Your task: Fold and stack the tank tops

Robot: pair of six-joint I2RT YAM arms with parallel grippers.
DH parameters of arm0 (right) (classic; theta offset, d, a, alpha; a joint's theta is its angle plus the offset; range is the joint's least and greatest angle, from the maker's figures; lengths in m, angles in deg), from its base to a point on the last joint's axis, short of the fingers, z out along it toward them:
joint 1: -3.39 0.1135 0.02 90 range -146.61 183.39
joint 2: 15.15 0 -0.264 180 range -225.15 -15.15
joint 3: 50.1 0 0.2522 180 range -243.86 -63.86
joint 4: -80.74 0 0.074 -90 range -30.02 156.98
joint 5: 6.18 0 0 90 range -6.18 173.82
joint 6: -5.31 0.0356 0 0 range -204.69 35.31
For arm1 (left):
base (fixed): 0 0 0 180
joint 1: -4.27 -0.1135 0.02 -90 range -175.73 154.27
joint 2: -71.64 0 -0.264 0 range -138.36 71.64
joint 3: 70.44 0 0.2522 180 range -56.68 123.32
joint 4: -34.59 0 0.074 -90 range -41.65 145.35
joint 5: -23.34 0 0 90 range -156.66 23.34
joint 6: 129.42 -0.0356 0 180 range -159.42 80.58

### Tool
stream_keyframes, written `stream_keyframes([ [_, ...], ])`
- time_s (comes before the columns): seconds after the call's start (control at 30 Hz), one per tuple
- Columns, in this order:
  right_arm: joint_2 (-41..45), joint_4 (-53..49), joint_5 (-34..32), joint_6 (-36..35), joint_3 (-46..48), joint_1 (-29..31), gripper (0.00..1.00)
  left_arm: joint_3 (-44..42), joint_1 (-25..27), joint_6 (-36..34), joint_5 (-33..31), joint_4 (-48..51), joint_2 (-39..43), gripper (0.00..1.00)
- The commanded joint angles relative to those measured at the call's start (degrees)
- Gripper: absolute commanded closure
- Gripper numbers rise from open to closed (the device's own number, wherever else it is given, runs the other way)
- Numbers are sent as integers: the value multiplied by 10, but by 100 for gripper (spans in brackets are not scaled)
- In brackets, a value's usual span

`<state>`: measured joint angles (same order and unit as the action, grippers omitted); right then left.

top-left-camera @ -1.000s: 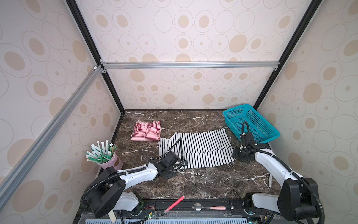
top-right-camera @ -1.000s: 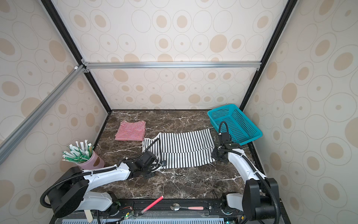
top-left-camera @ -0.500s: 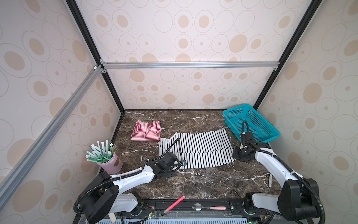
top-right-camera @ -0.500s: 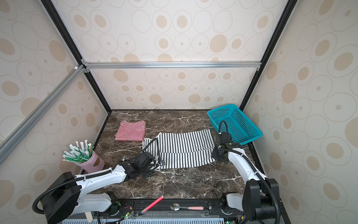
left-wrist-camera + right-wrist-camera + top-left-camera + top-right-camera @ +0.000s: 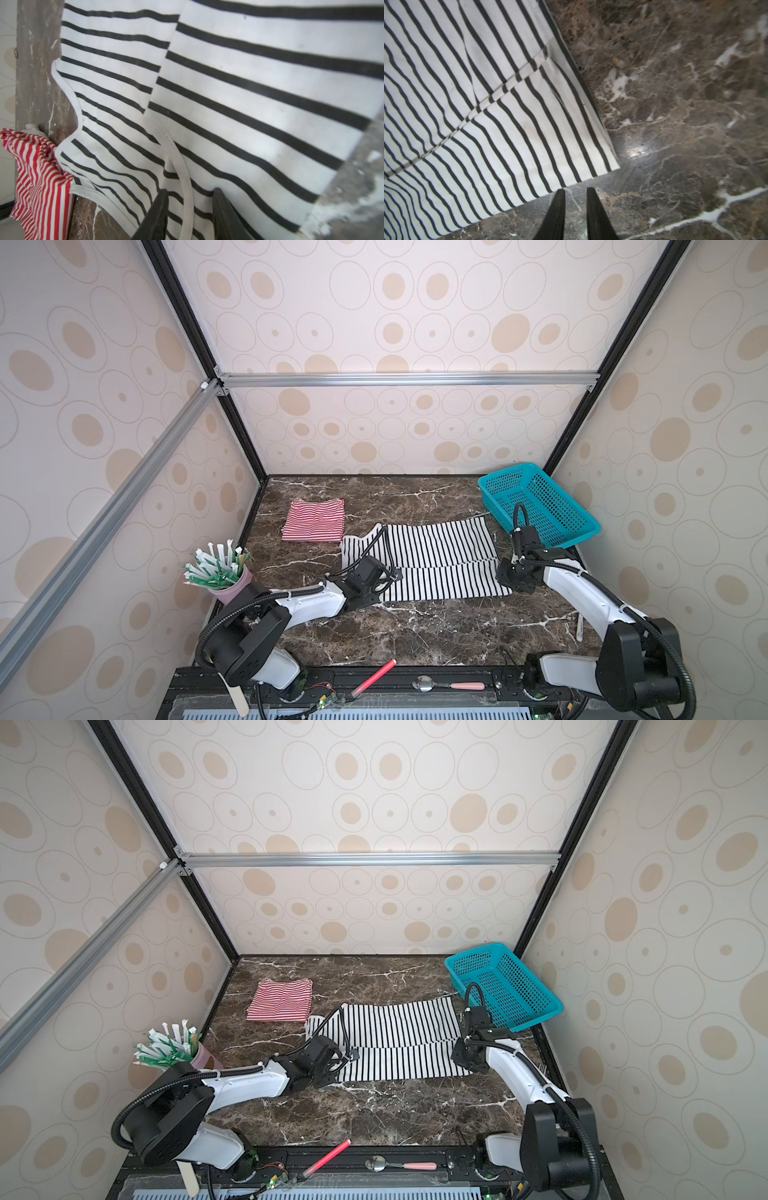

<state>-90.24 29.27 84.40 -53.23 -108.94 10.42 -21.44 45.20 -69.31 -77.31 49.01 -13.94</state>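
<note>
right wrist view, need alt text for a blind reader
The right gripper, jaws slightly apart and holding nothing, hovers over a brown marble table just off the edge of a folded black-and-white striped tank top.

- Two striped tank tops: one red-and-white tank top (image 5: 314,520), one black-and-white tank top (image 5: 432,560).
- Two robot arms: the left arm (image 5: 311,605), the right arm (image 5: 582,597).
- One marble table (image 5: 415,626).
- One teal mesh basket (image 5: 540,506).
- One pink cup (image 5: 239,587), its wrapped sticks (image 5: 216,568) too crowded to count.
- One red stick (image 5: 374,676) and one pink-handled spoon (image 5: 449,686) at the front edge.
</note>
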Motion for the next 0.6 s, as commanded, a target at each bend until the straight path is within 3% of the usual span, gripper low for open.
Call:
stream_keyframes([
  [0.0, -46, 58, 45, 14, 6, 16, 80, 19, -8, -15, 0, -24, -17, 65],
  [0.1, -88, 114, 82, 19, 17, 30, 81, 16, -8, -21, 18, -11, -24, 66],
  [0.27, -117, 125, 64, 27, 30, 62, 82, 2, -8, -39, 49, 30, -6, 68],
  [0.57, -59, 46, 25, 53, 65, 112, 81, -37, -8, -72, 105, 119, 69, 68],
])
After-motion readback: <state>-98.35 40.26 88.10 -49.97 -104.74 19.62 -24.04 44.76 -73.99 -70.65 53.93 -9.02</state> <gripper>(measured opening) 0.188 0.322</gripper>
